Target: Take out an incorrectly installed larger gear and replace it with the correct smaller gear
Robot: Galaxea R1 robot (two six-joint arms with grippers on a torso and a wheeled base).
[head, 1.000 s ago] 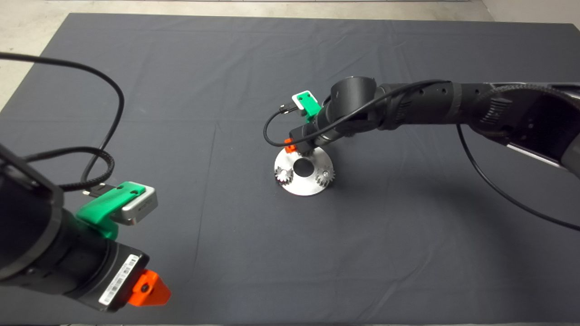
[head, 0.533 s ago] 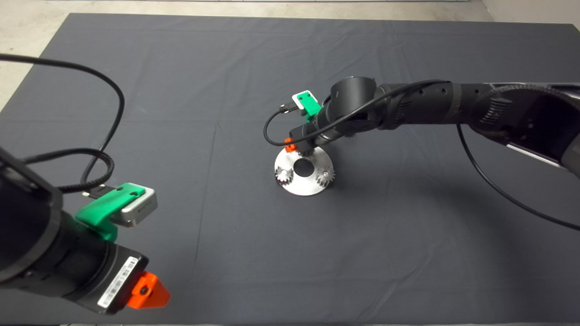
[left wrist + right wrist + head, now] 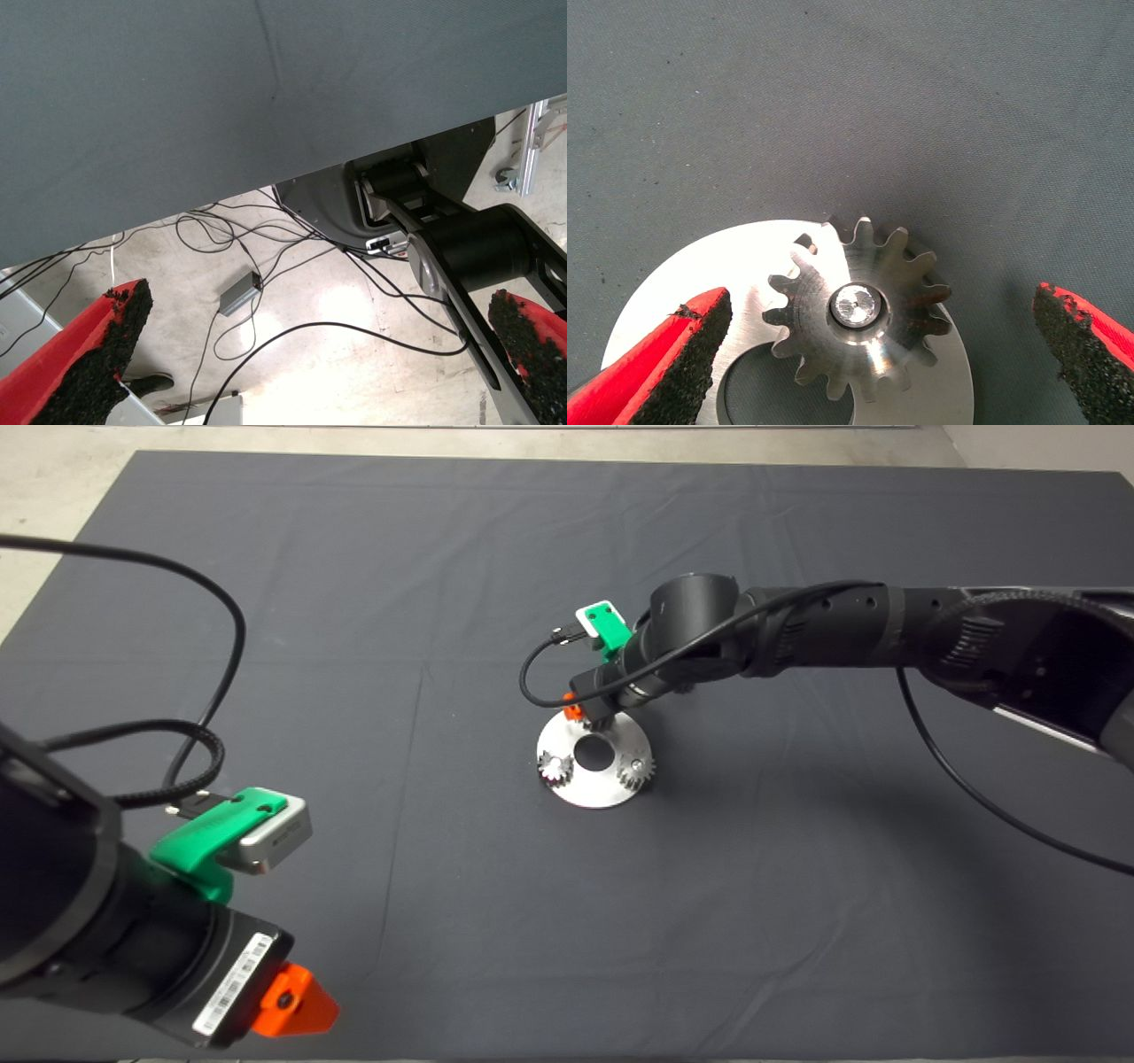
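1. A dark mat [image 3: 354,602] covers the desk, and a round silver plate [image 3: 592,786] lies near the middle of it.
2. The plate has a dark round hole [image 3: 593,754] in its middle.
3. Two small shiny gears sit on the plate, one [image 3: 555,768] on the left side and one [image 3: 635,768] on the right side of the hole.
4. The right arm reaches in from the right side, and the right end effector [image 3: 587,715] hangs over the far edge of the plate.
5. In the right wrist view, the right end effector [image 3: 881,354] is wide open and holds nothing.
6. Its two red fingers [image 3: 664,367] stand on either side of a grey gear [image 3: 858,310], and they are not touching it.
7. This gear sits on a shiny pin [image 3: 857,305] on the plate, right next to the dark hole. It has many teeth. It is on the side of the plate farthest from the camera.
8. I cannot tell if this is the larger gear or the smaller gear.
9. The left end effector [image 3: 297,1005] waits at the lower left edge of the mat.
10. In the left wrist view, the left end effector [image 3: 319,363] is wide open and empty, and cables [image 3: 257,266] lie on the floor beyond the mat.
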